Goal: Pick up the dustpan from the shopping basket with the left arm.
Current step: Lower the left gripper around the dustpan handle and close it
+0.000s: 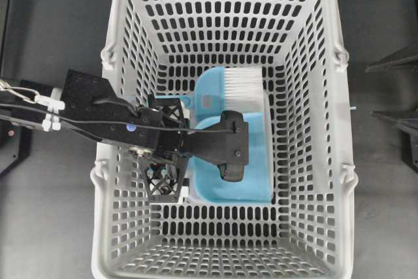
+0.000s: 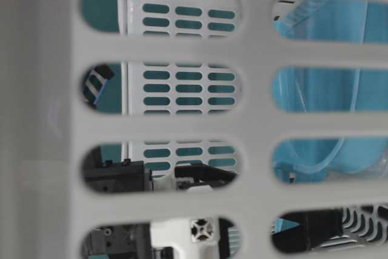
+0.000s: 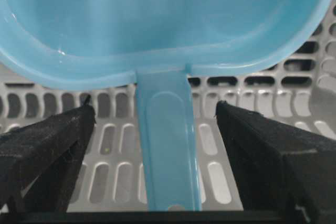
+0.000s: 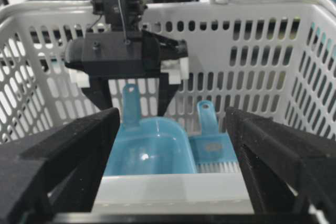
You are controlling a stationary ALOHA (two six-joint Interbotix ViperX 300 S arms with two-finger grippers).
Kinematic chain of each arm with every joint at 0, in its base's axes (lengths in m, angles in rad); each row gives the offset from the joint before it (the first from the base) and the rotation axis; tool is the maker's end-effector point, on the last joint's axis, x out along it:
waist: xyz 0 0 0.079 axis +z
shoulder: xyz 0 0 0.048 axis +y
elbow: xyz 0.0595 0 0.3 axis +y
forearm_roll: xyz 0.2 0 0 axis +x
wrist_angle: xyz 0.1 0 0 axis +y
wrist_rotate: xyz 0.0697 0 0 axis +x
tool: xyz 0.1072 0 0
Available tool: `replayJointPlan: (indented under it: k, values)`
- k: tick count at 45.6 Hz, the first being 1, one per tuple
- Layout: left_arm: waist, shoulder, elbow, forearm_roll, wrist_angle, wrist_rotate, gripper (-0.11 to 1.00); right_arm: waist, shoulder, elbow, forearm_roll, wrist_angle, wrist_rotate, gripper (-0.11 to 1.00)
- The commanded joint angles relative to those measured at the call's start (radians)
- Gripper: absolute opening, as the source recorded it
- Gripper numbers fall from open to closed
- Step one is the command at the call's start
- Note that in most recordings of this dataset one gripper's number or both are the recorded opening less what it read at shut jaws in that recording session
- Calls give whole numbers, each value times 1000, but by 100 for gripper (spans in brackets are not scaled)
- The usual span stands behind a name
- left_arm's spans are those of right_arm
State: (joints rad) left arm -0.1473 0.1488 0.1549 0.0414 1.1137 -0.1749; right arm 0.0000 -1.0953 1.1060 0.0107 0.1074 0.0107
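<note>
The light-blue dustpan (image 1: 251, 178) lies on the floor of the grey shopping basket (image 1: 121, 44), its thin handle (image 3: 168, 145) pointing at the left wall. The left arm (image 1: 98, 119) reaches over that wall. Its gripper (image 1: 170, 150) points down and stands open, one finger on each side of the handle with a gap on both sides (image 3: 155, 109). The right wrist view shows the dustpan (image 4: 149, 153) and those fingers (image 4: 102, 95) straddling the handle. My right gripper (image 1: 370, 91) hangs open outside the basket's right wall, holding nothing (image 4: 170, 124).
A blue hand brush (image 1: 225, 89) with white bristles lies beside the dustpan on its far side, its handle (image 4: 206, 114) close to one left finger. The basket's slotted walls (image 4: 252, 61) rise on all sides. The table-level view looks through the slots at the dustpan (image 2: 327, 101).
</note>
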Motion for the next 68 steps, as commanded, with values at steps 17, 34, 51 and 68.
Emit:
replayJointPlan:
  k: [17,34,51,68]
  values:
    - [-5,-6,18,2,-67,-3,55,-2,6,-6,5,-12,8,78]
    - [5,-115,15,3,-95,-8,28,0,5,2,5,-17,9,78]
    - [31,-298,-55,3,-130,0,28,-2,-8,8,6,-17,9,78]
    - [32,-336,-77,3,-129,3,28,-2,-11,12,6,-17,9,78]
